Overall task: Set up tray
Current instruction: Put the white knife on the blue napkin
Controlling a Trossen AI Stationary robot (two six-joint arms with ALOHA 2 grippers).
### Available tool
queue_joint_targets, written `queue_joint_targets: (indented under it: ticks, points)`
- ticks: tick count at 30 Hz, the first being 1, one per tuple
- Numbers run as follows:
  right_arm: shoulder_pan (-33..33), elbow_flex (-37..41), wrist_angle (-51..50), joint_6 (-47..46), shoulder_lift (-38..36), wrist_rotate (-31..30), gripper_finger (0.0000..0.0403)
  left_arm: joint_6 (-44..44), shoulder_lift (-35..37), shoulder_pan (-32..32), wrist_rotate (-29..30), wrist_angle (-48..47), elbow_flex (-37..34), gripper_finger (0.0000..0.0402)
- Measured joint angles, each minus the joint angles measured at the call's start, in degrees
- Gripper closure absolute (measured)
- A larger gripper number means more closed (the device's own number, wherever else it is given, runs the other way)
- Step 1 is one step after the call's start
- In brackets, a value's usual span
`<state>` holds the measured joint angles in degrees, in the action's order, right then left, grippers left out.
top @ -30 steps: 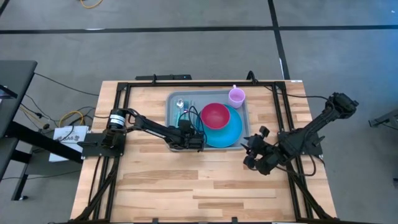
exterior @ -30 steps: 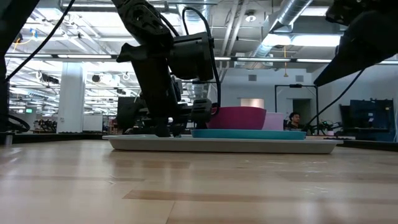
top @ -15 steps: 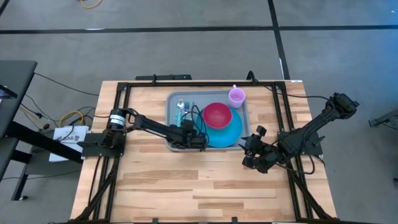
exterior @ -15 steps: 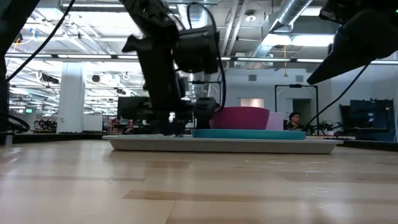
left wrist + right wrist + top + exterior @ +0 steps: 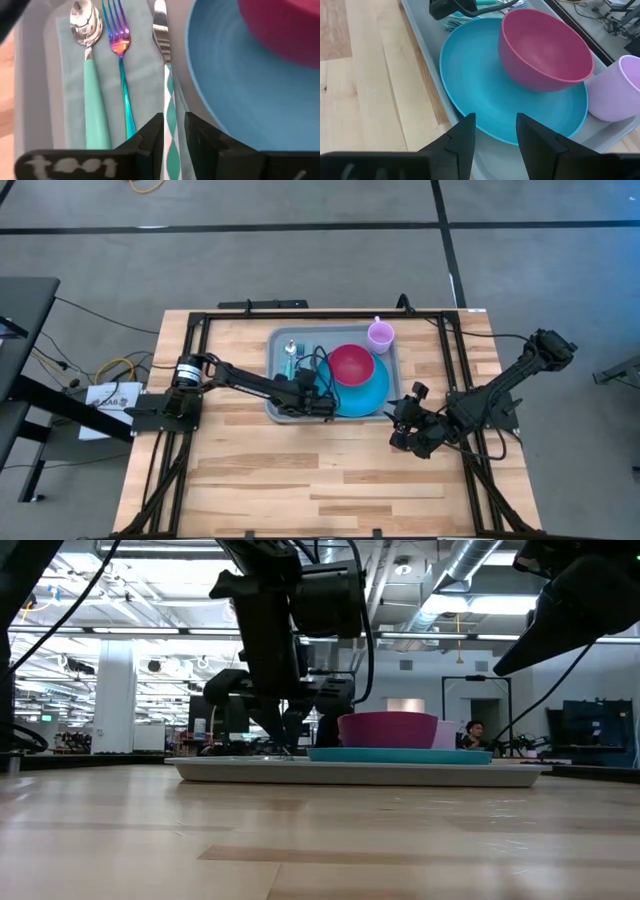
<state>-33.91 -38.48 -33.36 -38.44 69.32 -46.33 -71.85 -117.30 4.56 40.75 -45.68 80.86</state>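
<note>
The grey-blue tray (image 5: 392,370) lies flat at the table's far middle. On it a bright-blue plate (image 5: 372,392) carries a pink bowl (image 5: 350,365), and a lilac cup (image 5: 380,335) stands at the far right corner. A spoon (image 5: 87,45), a fork (image 5: 120,50) and a knife (image 5: 161,30) lie side by side on a teal napkin (image 5: 145,65) along the tray's left side. My left gripper (image 5: 174,132) hangs just above the knife's patterned handle, open by a narrow gap with the handle showing through it. My right gripper (image 5: 494,135) hovers open off the tray's near right corner.
A black metal frame (image 5: 300,312) runs round the wooden table top. Bare wood (image 5: 300,480) spreads between the tray and the near edge. In the low view the room beyond shows, with a person (image 5: 472,730) far behind.
My left gripper has risen off the tray's left side, tilting slightly as it rose. The cutlery stays lying on the napkin.
</note>
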Motion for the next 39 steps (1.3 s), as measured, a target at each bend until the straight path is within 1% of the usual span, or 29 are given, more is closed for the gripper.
queue_joint_targets:
  ticks: [4, 8, 12, 16, 18, 22, 25, 29, 32, 36, 39]
  points:
    - [0.00, 0.00, 0.00, 0.03, 0.00, 0.00, 0.0270, 3.70, 0.04, 0.11, 0.05, -0.26, 2.13, 0.0334]
    - [0.00, 0.00, 0.00, 0.09, 0.00, 0.00, 0.0268, 7.37, 0.07, 0.11, -0.12, -0.03, 2.43, 0.0334]
    - [0.00, 0.00, 0.00, 0.07, 0.00, 0.00, 0.0269, 7.54, 0.07, 0.11, -2.16, -0.04, 2.41, 0.0334]
    - [0.00, 0.00, 0.00, 0.07, 0.00, 0.00, 0.0270, 7.58, 0.07, 0.11, -1.36, 0.16, 2.16, 0.0334]
    - [0.00, 0.00, 0.00, 0.05, 0.00, 0.00, 0.0269, 7.29, 0.07, 0.11, -0.33, 0.29, 1.22, 0.0334]
    - [0.00, 0.00, 0.00, 0.02, 0.00, 0.01, 0.0269, 5.04, 0.07, 0.04, -0.04, 0.14, -1.03, 0.0334]
    - [0.00, 0.00, 0.00, 0.02, 0.00, 0.02, 0.0270, 4.37, 0.05, 0.06, -0.12, 2.33, -3.12, 0.0332]
    - [0.00, 0.00, 0.02, 0.02, 0.01, 0.03, 0.0268, 5.52, 0.02, 0.06, -1.57, 5.62, -4.41, 0.0323]
    - [-0.01, 0.00, 0.02, 0.04, 0.02, 0.03, 0.0269, 7.36, 0.02, 0.06, -0.85, 7.22, -4.41, 0.0312]
    - [0.00, 0.00, 0.04, 0.04, 0.02, 0.02, 0.0270, 7.57, 0.02, -0.31, -0.45, 7.01, -4.41, 0.0298]
    - [-0.02, 0.00, 0.03, 0.04, 0.02, 0.03, 0.0269, 7.45, 0.02, -0.77, -1.40, 6.79, -4.41, 0.0292]
